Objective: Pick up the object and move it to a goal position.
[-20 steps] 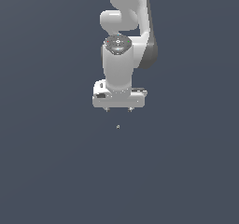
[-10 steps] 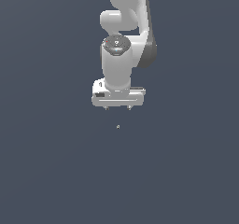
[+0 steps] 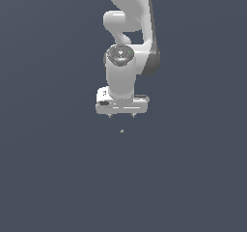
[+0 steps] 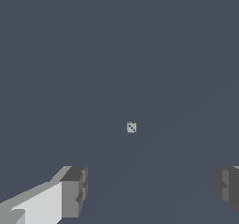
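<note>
Clearly the step in hand is the approach: the end effector hangs above the object and has not reached it. In the exterior view the speck lies a short way off at about six o'clock from the fingertips, apart from them, on the plain dark ground. Whether that ground is a tabletop I cannot tell.

Going left to right in the wrist view: one grey finger with its white body behind it, then the object in the open gap, then the second finger at the far edge. The two fingers stand wide apart with nothing between them, so the jaws are spread and empty.

To do this well, I judge the arm should come straight down with no sideways drift, since the speck already sits roughly midway between the fingers. It is very small against the end effector, so the fingers should stay spread until their tips bracket it, then close slowly; a fast close or an off-centre descent could flick it aside.

Counted: one arm, one end effector with two fingers, one object. No goal marker shows in either view.
</note>
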{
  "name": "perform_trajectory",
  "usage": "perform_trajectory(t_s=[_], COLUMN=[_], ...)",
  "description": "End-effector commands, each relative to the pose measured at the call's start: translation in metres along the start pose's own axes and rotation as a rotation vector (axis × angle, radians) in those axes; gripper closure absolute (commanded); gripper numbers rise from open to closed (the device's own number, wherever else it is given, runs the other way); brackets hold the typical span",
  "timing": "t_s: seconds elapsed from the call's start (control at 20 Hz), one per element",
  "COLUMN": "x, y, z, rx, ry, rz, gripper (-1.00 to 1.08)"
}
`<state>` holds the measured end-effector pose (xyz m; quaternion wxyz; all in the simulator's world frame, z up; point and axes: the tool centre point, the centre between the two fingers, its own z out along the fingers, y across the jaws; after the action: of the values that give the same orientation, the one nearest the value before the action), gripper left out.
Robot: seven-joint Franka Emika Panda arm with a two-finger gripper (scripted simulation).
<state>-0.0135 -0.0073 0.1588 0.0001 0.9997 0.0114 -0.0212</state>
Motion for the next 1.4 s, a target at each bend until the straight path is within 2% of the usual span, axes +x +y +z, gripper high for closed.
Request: perform_trajectory(t_s=[0.0, 0.6, 1.35], x=[0.002, 0.005, 0.004], y=[0.000, 0.002, 0.002], z=[0.013, 0.087, 0.115], rx=[0.000, -0.001, -0.001], ry=[0.005, 0.037, 0.041], rz=[-0.006, -0.042, -0.048], gripper=[-0.92, -0.92, -0.92])
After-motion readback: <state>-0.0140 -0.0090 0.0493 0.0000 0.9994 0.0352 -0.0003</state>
